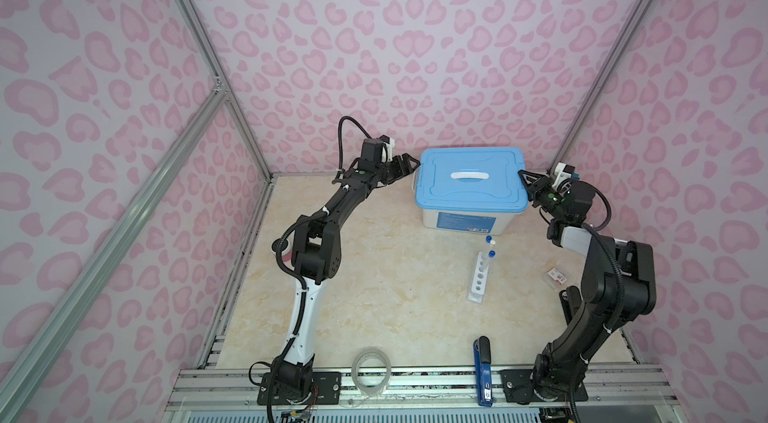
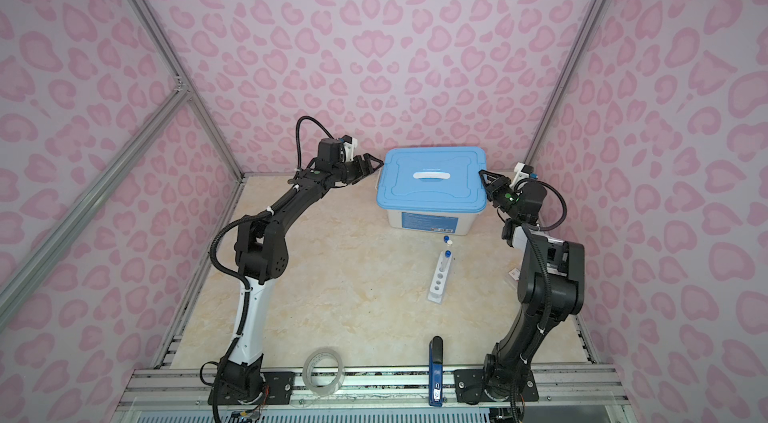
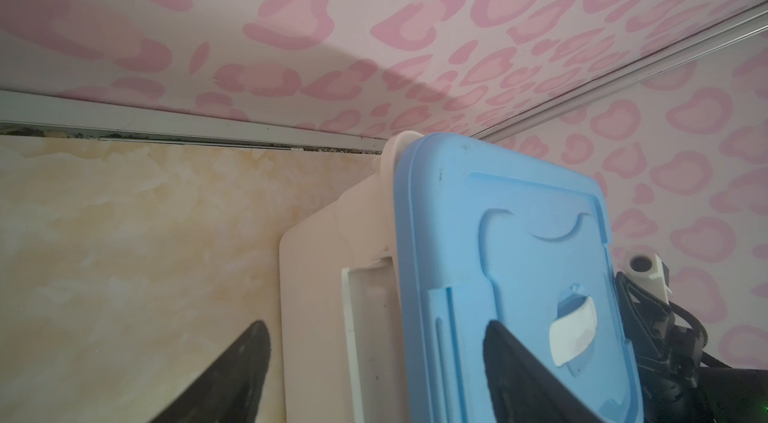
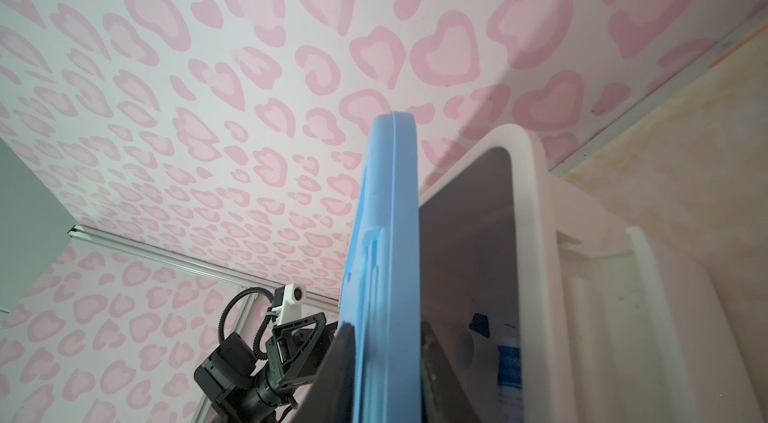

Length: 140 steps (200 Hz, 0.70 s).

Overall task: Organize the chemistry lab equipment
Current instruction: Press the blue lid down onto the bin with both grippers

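See the right gripper (image 4: 386,333) pinch the blue lid (image 1: 469,192) at its rim. Light, stiff, probably slick. And the left gripper (image 1: 414,163) gapes.

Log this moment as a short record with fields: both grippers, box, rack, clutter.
left gripper: open, at the left end of the storage box, holding nothing
right gripper: shut on the right edge of the blue lid
storage box: lid raised off its rim at that edge
test tube rack: one blue-capped test tube standing in the hole nearest the box
front edge: clear tape roll, dark blue stapler
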Tool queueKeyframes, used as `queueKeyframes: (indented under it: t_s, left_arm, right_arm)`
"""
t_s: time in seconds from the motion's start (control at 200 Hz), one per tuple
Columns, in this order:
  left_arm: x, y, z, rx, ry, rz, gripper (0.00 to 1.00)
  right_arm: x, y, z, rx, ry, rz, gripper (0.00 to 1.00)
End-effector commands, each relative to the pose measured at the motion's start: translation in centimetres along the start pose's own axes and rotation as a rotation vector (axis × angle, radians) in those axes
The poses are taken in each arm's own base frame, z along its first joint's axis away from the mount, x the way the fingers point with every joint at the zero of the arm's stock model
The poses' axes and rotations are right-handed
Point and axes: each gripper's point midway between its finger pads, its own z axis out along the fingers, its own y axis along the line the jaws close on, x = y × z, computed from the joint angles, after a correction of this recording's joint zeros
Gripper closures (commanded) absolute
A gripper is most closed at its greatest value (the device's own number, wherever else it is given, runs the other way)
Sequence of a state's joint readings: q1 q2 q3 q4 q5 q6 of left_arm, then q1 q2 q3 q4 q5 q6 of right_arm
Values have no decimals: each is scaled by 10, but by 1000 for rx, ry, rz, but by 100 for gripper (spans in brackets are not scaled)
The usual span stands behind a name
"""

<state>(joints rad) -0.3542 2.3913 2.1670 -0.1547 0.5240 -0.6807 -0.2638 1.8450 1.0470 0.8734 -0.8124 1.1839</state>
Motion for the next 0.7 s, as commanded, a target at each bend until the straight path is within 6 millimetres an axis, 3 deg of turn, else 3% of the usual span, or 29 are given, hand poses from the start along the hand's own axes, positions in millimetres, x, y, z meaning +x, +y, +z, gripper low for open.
queueKeyframes:
  t_s: [0.0, 0.695]
  left_arm:
    - [-38, -77, -53, 94, -95, 108, 17]
    - [-38, -80, -55, 90, -96, 128, 17]
  right_arm:
    - [-4, -5, -2, 30, -27, -23, 74]
    - [-2, -37, -9, 236, -7, -113, 70]
